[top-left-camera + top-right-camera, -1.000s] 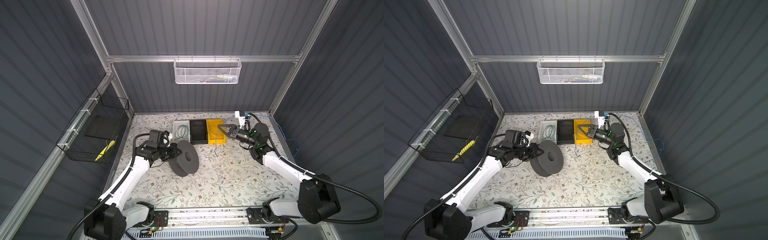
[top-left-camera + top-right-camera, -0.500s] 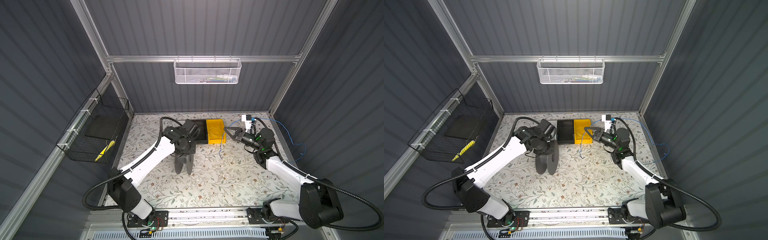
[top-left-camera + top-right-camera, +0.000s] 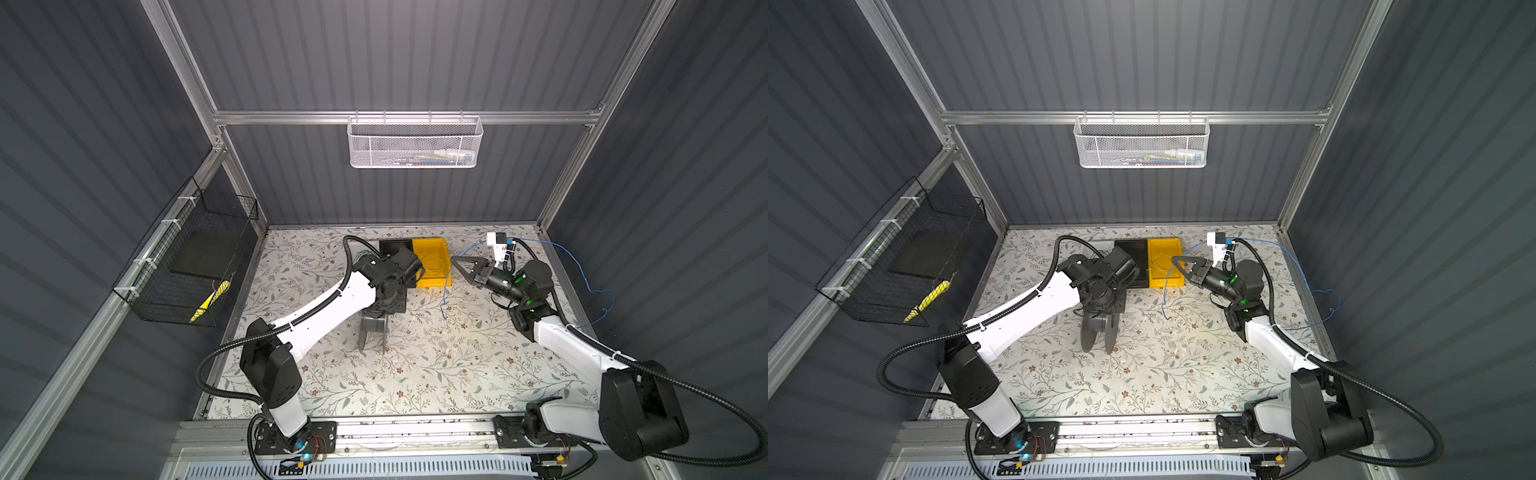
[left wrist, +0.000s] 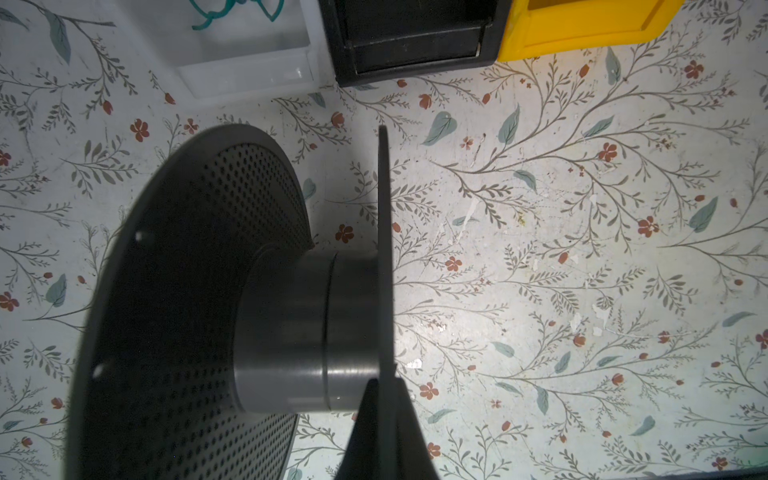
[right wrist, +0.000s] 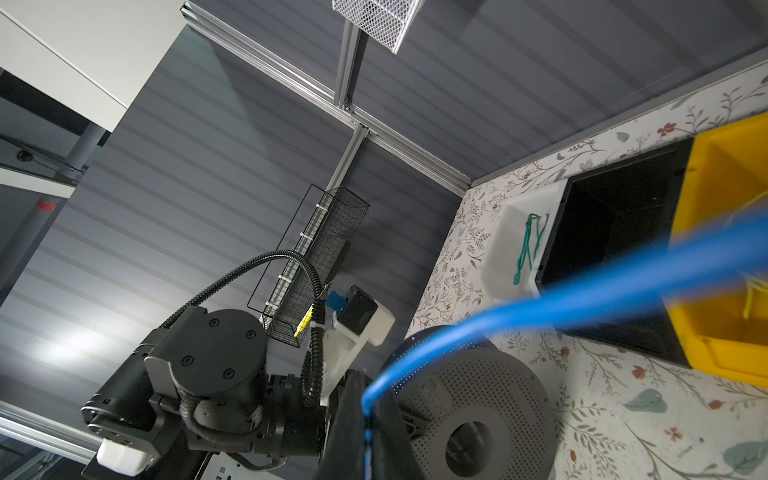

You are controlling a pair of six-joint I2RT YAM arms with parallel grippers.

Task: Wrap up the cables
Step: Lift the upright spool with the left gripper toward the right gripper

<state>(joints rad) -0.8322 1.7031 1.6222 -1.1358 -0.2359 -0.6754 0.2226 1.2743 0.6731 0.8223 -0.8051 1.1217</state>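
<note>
Right of centre in both top views: right gripper clenched on blue wire, loose end hanging toward table. Spool lower left of it, near, apart; core bare, axis horizontal. Left gripper clamped on spool flange.

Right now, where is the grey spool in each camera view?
Top view: spool mid-table, front-left of yellow bin.
Top view: spool there too.
Left wrist: spool close up, hub showing.
Right wrist: spool behind blue cable.
Landmark: yellow bin, in every view.
</note>
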